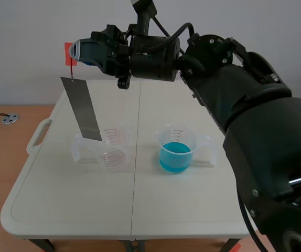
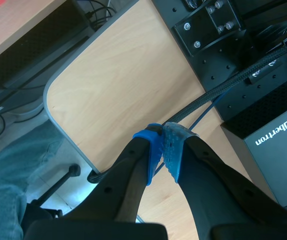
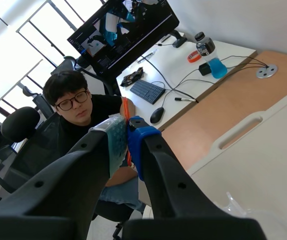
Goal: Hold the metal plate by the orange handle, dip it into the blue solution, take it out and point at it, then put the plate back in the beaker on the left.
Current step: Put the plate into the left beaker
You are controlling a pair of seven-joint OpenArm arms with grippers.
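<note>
Grey metal plate hangs tilted at the left of the scene view, its lower end overlapping the rim of the clear beaker on the white surface; the beaker of blue solution stands apart, right of centre. At the frame's upper left the right end effector pinches the orange handle above the plate. The left end effector has its pads pressed together on nothing.
</note>
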